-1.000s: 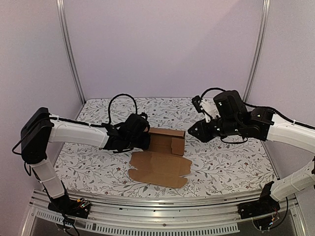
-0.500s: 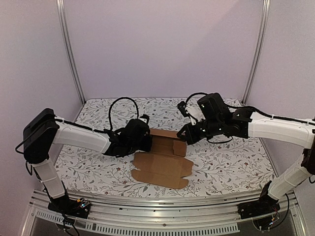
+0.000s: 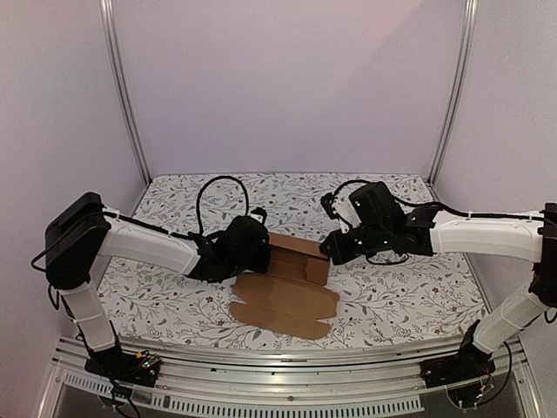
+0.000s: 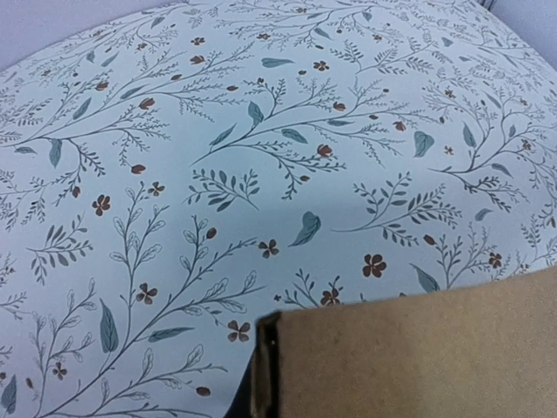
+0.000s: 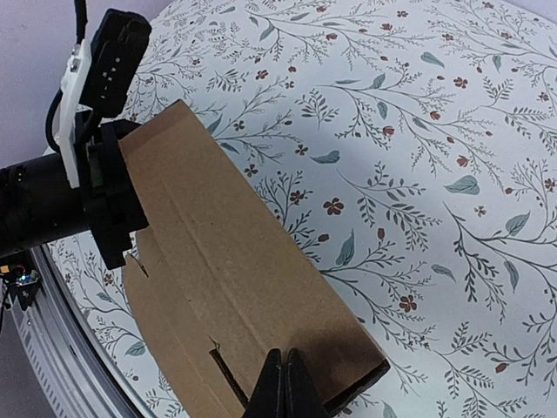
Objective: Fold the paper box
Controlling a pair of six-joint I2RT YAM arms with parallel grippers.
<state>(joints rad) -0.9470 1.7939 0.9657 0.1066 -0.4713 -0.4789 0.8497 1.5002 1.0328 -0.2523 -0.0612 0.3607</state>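
The paper box (image 3: 287, 292) is a brown die-cut cardboard sheet lying mid-table, its far panel (image 3: 291, 252) raised. My left gripper (image 3: 259, 254) is at that panel's left end. In the left wrist view the cardboard (image 4: 418, 357) fills the lower right and hides the fingers, so it looks clamped. My right gripper (image 3: 331, 251) is at the panel's right end. In the right wrist view its fingers (image 5: 285, 387) are shut together, tips pressed on the cardboard (image 5: 226, 252) beside a slit. The left gripper's black body (image 5: 87, 200) shows at the far end.
The table has a floral cloth (image 3: 392, 287). Metal frame posts (image 3: 122, 96) stand at the back corners and a metal rail (image 3: 278, 357) runs along the near edge. Black cables (image 3: 213, 187) loop over the left arm.
My right gripper has moved left and down onto the right end of the raised panel. My left gripper has shifted slightly right, still at the panel's left end.
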